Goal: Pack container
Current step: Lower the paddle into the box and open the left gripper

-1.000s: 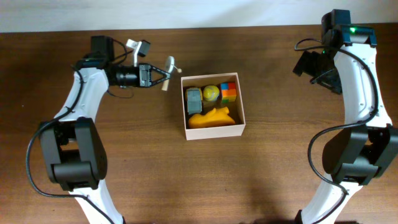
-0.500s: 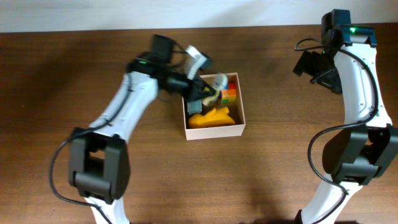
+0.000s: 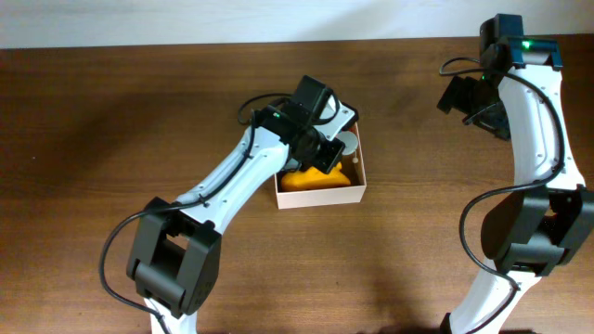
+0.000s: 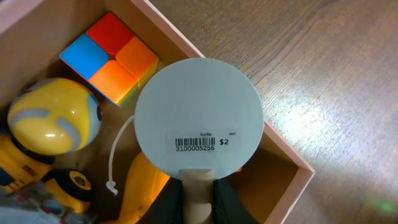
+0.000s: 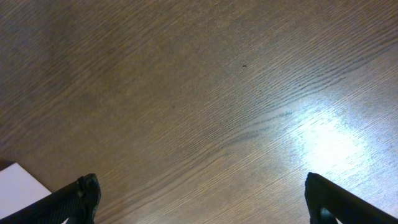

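The container is a square white-walled box in the middle of the table; its tan inside and rim show in the left wrist view. My left gripper reaches over its right half, shut on the wooden stem of a toy with a round white disc bearing a barcode label. Inside lie a coloured cube, a yellow round toy and an orange toy. My right gripper is open and empty over bare wood, far right.
A white string hangs from the held toy into the box. A yellow wheeled toy lies in the box's left part. A white corner shows at the lower left of the right wrist view. The table is dark brown wood.
My left arm has swung right from beside the container to over it, carrying the wooden toy, which now hangs above the box's right part. The right arm has not moved.
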{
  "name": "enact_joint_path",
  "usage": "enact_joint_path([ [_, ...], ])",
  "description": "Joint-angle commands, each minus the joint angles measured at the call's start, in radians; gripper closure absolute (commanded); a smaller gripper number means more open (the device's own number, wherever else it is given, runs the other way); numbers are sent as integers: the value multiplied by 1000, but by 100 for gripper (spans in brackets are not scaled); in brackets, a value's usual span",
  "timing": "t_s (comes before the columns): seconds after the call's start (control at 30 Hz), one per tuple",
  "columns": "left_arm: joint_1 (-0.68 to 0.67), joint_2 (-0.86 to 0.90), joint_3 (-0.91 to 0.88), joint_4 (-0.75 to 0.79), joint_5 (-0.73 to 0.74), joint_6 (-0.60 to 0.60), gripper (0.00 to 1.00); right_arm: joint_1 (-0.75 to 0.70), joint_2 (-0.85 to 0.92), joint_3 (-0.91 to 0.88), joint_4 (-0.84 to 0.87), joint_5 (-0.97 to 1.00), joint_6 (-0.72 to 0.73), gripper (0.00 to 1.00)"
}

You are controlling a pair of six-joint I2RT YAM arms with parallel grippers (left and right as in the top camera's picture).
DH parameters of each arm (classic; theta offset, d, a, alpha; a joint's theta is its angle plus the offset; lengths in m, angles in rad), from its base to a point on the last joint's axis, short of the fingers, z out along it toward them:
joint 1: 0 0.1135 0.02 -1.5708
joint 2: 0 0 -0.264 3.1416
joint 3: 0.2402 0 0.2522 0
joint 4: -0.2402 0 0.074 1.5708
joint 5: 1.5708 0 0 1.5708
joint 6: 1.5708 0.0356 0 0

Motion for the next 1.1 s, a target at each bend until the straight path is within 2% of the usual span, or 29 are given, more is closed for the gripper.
enact_joint_path([
  [0.0,-23,-25,18,2,-52,-47,97,-2,3,0,0,12,12,1],
  [0.23,-29,-25,18,-16,-58,-48,97,-2,3,0,0,12,12,1],
  [0.43,-29,-25,18,-71,-57,-137,97,-2,3,0,0,12,12,1],
  [0.73,-34,-25,18,-87,-19,-140,96,-2,3,0,0,12,12,1],
  [0.8,-40,-25,18,-87,-12,-140,86,-2,3,0,0,12,12,1],
  [0.87,-48,-25,18,-84,-13,-140,80,-2,3,0,0,12,12,1],
  [0.97,-65,-25,18,-80,-13,-140,56,-2,3,0,0,12,12,1],
  [1.0,-71,-25,18,-79,-13,-140,41,-2,3,0,0,12,12,1],
  [1.07,-84,-25,18,-77,-13,-140,20,-2,3,0,0,12,12,1],
])
